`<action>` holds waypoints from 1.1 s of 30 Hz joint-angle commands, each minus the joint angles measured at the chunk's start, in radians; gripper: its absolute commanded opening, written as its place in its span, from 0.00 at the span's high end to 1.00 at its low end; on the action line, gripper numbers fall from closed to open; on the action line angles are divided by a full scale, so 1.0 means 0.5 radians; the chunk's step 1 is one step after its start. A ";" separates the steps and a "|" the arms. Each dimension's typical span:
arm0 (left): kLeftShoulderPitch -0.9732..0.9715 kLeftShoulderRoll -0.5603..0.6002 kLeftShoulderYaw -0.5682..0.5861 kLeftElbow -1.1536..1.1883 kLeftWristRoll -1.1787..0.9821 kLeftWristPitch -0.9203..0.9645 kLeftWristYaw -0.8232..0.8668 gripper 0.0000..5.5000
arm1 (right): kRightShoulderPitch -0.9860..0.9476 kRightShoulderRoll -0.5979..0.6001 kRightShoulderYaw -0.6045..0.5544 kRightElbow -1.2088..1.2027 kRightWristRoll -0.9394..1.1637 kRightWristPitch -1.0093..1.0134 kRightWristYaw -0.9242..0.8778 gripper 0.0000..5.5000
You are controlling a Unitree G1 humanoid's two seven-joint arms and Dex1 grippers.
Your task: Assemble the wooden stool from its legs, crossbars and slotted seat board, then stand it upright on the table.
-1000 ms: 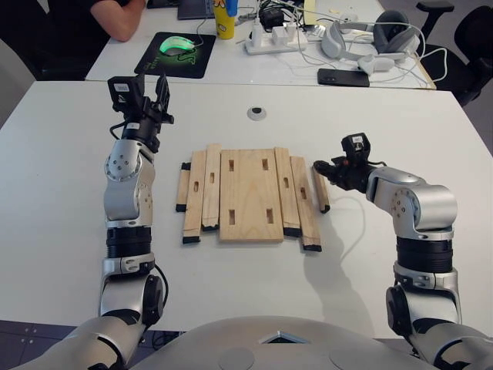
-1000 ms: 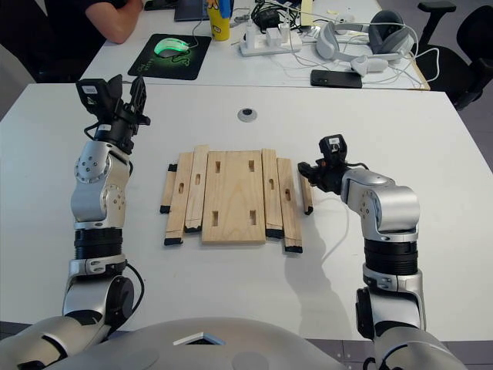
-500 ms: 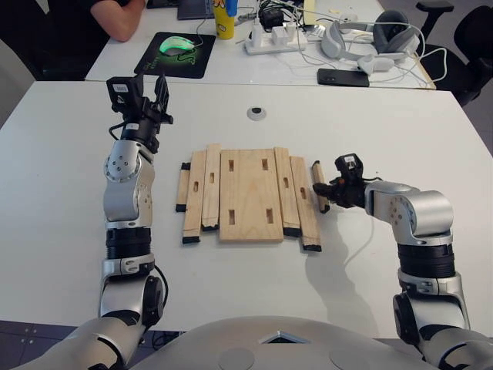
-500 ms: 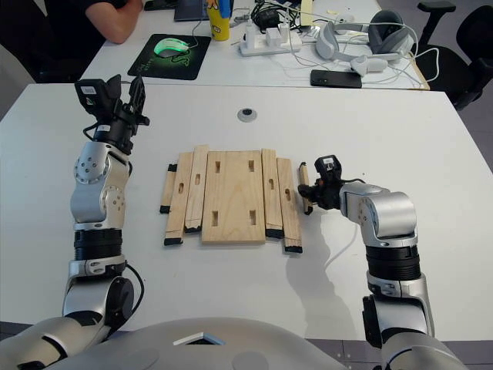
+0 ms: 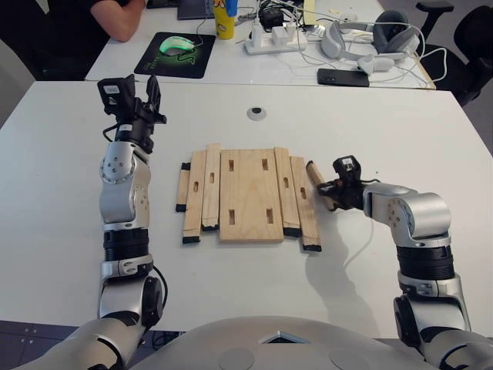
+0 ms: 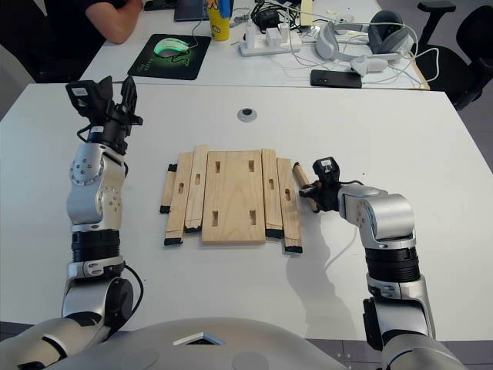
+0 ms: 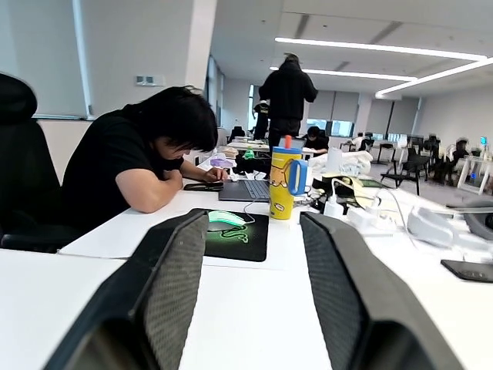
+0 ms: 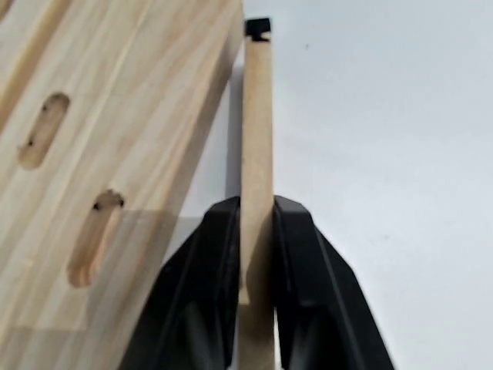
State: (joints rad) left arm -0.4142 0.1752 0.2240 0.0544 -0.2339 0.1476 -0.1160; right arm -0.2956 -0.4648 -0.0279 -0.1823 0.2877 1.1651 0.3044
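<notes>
Table: white; seat board lies flat at its middle, slats along both long sides of the board.
Room: beyond the board's far end, a desk with mouse pad, headphones and cup.
Right gripper: just right of the board, jaws pinching the crossbar.
Left gripper: raised past the board's far-left corner, jaws spread.
Change: the crossbar is now skewed to the board; half a second ago it lay parallel. The left gripper has swung farther from the board.
Right wrist view: fingers clamp the crossbar's broad sides; black cap at its far end.
</notes>
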 commanded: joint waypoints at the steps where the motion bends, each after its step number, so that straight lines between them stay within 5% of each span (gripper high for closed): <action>1: 0.005 -0.011 -0.014 -0.028 -0.131 0.043 -0.144 0.51 | -0.100 -0.060 -0.072 0.117 -0.175 -0.448 -0.098 0.92; 6: 0.003 -0.018 -0.005 -0.029 -0.327 0.159 -0.299 0.38 | -0.166 0.038 -0.182 0.224 -0.047 -0.722 0.042 0.92; 10: -0.059 0.021 0.025 -0.038 -0.617 0.352 -0.540 0.28 | -0.283 0.334 -0.463 0.062 0.531 -0.691 0.230 0.92; 16: -0.152 0.135 0.055 -0.182 -1.322 0.984 -0.965 0.14 | -0.335 0.427 -0.505 -0.098 1.160 -0.427 0.448 0.92; 24: -0.167 0.236 -0.038 -0.302 -1.773 1.528 -1.126 0.13 | -0.265 0.381 -0.471 -0.179 1.639 -0.181 0.514 0.92; 33: -0.234 0.216 -0.052 -0.238 -1.918 1.713 -1.097 0.13 | -0.139 0.260 -0.335 -0.295 1.780 -0.126 0.662 0.92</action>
State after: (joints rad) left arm -0.5108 0.2815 0.2053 -0.0654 -1.1755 0.9789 -0.6734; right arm -0.3786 -0.3107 -0.2199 -0.3042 1.1624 1.0961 0.6134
